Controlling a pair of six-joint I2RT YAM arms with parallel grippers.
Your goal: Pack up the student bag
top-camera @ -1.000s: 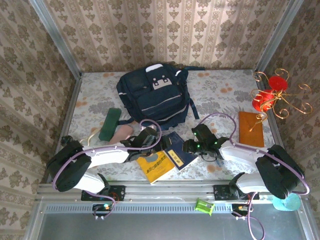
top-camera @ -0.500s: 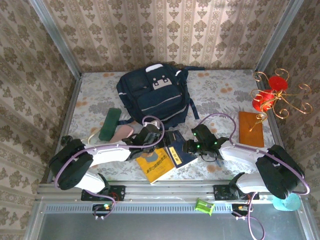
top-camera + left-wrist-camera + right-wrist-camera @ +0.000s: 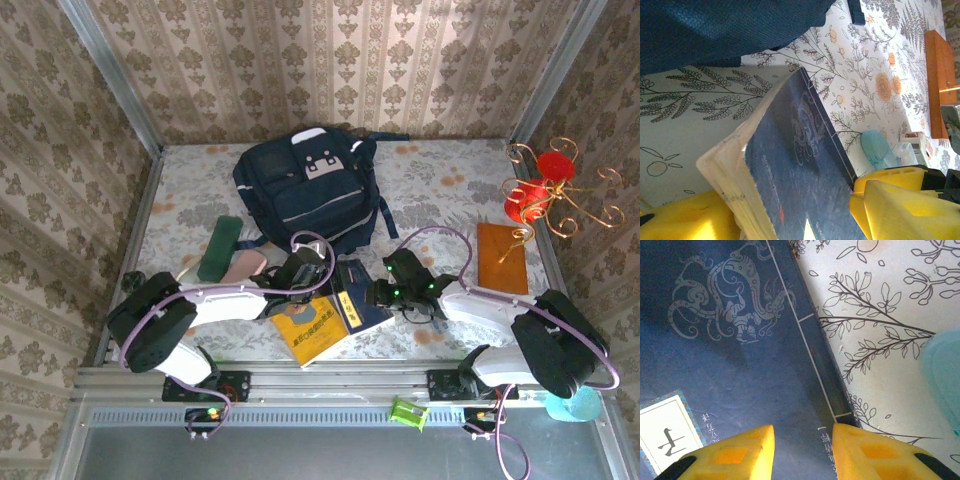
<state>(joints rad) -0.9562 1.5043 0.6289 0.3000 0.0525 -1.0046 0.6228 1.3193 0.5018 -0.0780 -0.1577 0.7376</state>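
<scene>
**A:** How is the left gripper (image 3: 785, 205) set?

**B:** Its yellow fingers (image 3: 890, 200) stand on either side of the dark blue book (image 3: 800, 150), one at the page edge and one at the spine. I cannot tell whether they press on it. The left arm (image 3: 225, 300) lies low, stretched toward the book from its near-left side.

**A:** And the right gripper (image 3: 803, 432)?

**B:** Narrowly parted with nothing between the fingers, its tips over the book's cover by the spine. The right arm (image 3: 480, 300) is bent at the elbow and reaches in from the book's right.

**A:** Where is the student bag (image 3: 310, 195)?

**B:** It lies on the worktop (image 3: 440, 180) just beyond the book's far end, front pocket up. A yellow book (image 3: 310, 335) touches the dark blue book's near-left side.
</scene>
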